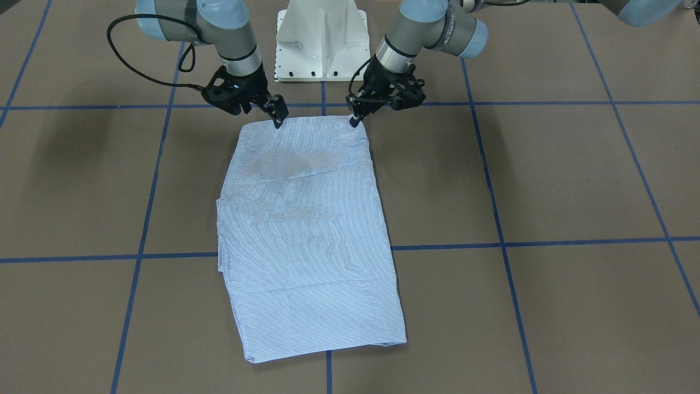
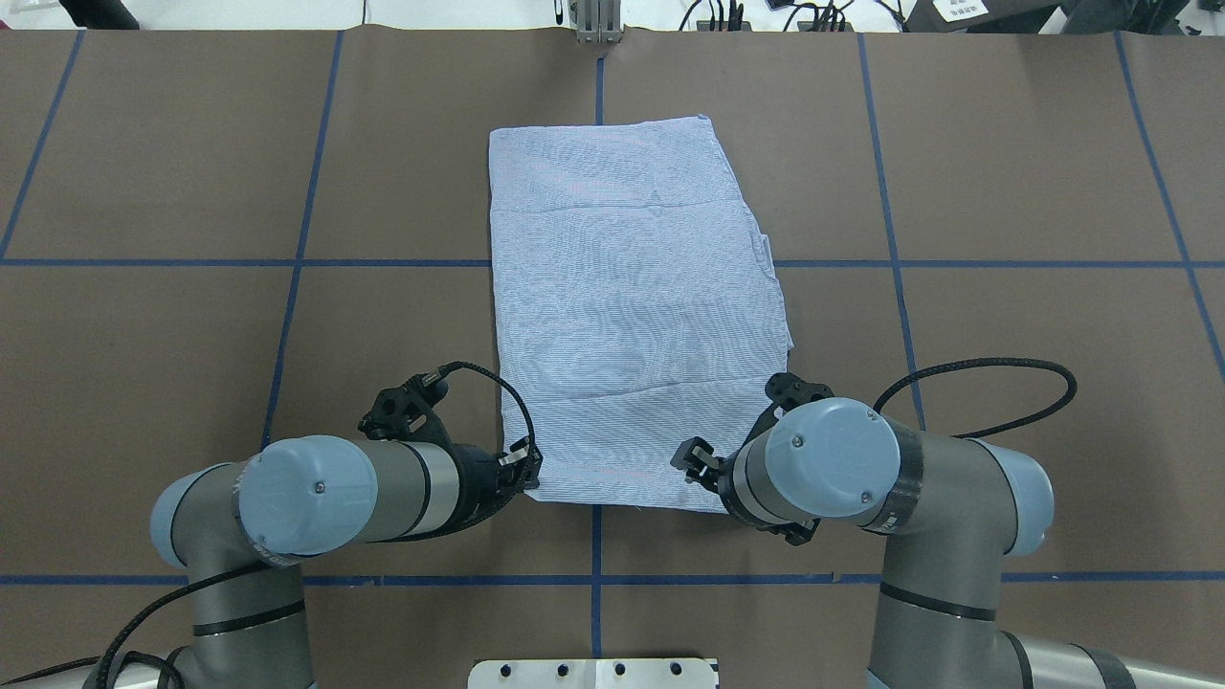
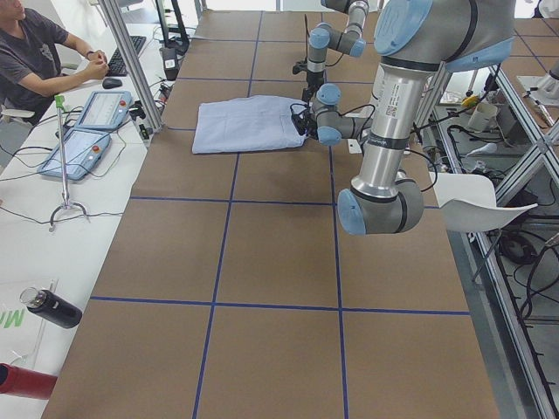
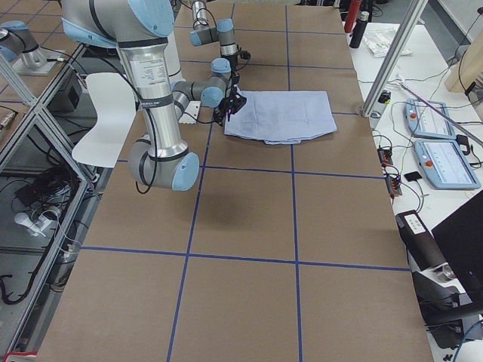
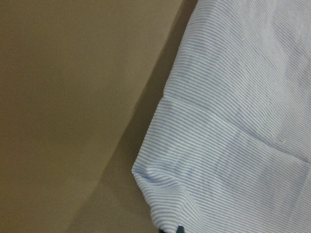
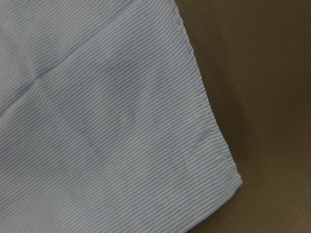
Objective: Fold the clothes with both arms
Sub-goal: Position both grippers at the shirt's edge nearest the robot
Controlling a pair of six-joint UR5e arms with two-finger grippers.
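Closest to the robot's base, the left arm (image 2: pixel 316 493) and right arm (image 2: pixel 833 459) bend inward over the brown surface (image 2: pixel 191 335). The left hand (image 2: pixel 528 476) sits at the near left corner of the shirt (image 2: pixel 632 287). Its fingers are drawn narrow and pinch that corner, which puckers toward a dark sliver of fingertip (image 5: pixel 180 229) cut off by the wrist view's bottom edge. The right hand (image 2: pixel 691 461) reaches the shirt's near edge, a little in from the right corner. The wrist's blue cap hides most of it from above, and its own camera shows flat striped cloth and its edge against the brown surface, so I cannot tell whether it grips. The shirt lies folded in a long strip running away from the robot, across a blue tape line (image 2: pixel 297 263). An under layer peeks out along its right side.
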